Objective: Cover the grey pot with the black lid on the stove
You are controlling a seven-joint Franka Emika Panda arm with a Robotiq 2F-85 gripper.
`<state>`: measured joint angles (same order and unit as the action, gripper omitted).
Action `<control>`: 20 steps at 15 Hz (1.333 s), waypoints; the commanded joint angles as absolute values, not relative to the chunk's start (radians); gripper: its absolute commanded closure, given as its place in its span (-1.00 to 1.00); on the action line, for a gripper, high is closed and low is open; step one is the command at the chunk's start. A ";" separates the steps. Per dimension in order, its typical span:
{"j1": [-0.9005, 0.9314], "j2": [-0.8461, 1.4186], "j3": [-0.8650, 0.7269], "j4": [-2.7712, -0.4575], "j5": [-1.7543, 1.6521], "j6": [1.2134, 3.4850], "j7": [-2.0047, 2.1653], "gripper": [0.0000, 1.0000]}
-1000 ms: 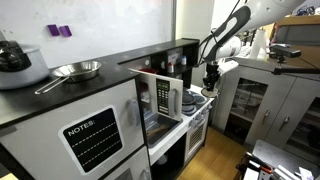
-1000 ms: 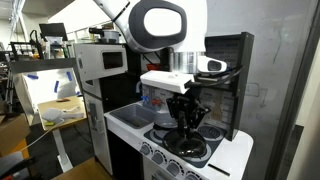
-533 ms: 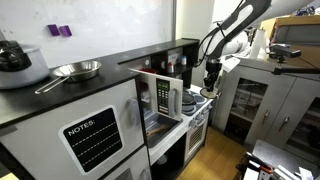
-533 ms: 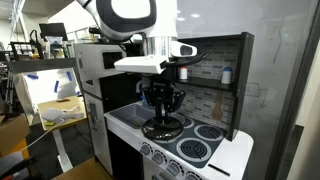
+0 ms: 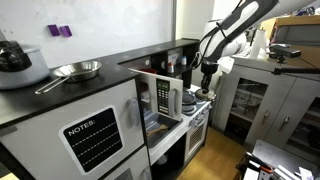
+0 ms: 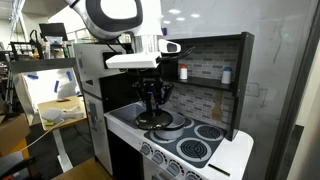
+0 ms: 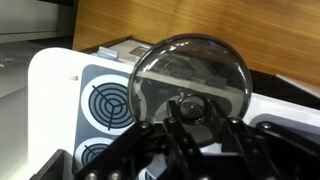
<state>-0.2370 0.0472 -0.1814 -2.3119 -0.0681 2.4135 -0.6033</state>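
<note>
My gripper is shut on the knob of the black lid, a round dark see-through disc. It holds the lid low over the front left part of the white toy stove. The stove's ringed burners show beside the lid in the wrist view. In an exterior view the gripper hangs just above the stove. The grey pot is on the stove, partly hidden by the gripper and lid in an exterior view.
A toy microwave stands beside the stove. A large pale dark-lidded pot and a silver pan sit on the long black countertop. A dark back panel with a shelf and small bottle rises behind the stove.
The gripper has carried the lid from the stove's front right burner toward its front left, and sits slightly higher in the exterior views.
</note>
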 commanded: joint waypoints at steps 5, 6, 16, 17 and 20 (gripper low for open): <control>-0.216 0.121 -0.168 -2.242 -0.030 2.481 -0.618 0.83; -0.216 0.135 -0.162 -2.230 -0.014 2.492 -0.622 0.83; -0.230 0.266 -0.105 -2.115 0.027 2.530 -0.618 0.83; -0.231 0.275 -0.101 -2.106 0.026 2.529 -0.618 0.83; -0.232 0.296 -0.095 -2.082 0.019 2.526 -0.613 0.83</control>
<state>-0.2139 0.2706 -0.1143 -2.1142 0.0109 2.5193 -0.6052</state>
